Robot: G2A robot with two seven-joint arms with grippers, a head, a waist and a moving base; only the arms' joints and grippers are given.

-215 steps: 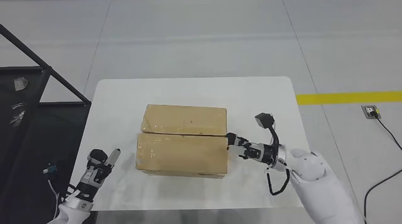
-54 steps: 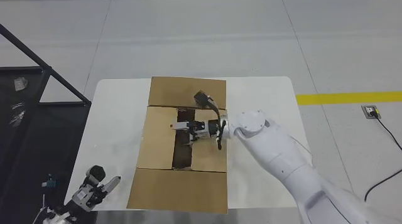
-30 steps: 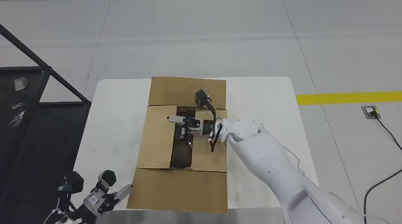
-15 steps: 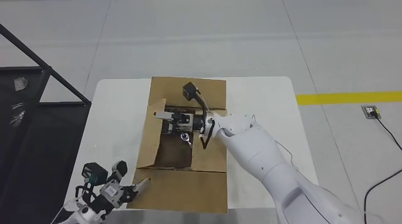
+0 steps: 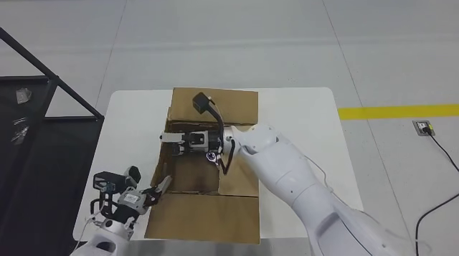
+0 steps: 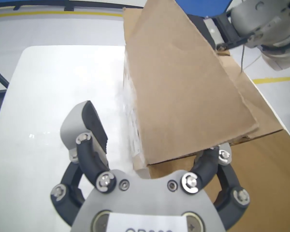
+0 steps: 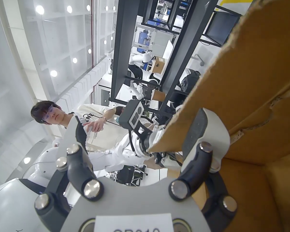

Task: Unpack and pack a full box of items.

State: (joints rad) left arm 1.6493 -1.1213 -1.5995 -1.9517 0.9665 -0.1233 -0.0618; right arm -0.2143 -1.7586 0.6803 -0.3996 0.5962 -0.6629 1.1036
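So, the unpacking part is just starting. The cardboard box (image 6: 133, 112) sits in the middle of the white table (image 5: 129, 134), and its top is being opened. The far flap (image 5: 215, 102) at 12 o'clock and the near flap (image 5: 204, 219) at 6 o'clock lie flat and open. The side flap (image 6: 183, 85) at 9 o'clock stands up and leans a bit. The other side flap (image 5: 244, 177) at 3 o'clock lies down over the box.

The right pincer (image 5: 172, 139) reaches across the box to the 9 o'clock side. Its fingers are spread apart and hold nothing. The flap's edge runs between them, and one finger (image 7: 203, 126) rests on the cardboard. The left pincer (image 5: 159, 188) sits at the box's 7 o'clock corner. It is spread wide too and grips nothing. One finger (image 6: 87, 121) is out over the table, and the other is tucked under the flap's low corner.

I think the next move is to push this flap all the way out and down, then open the 3 o'clock flap. The flap may spring back. The inside is dark, so I cannot tell what is in there.

In the oldest picture the box is shut, and the left pincer is down at the table's 7 o'clock corner. Half a second ago the side flap is only half open. Now it stands higher, the right pincer is farther toward 9 o'clock, and the left pincer is closer to the box.
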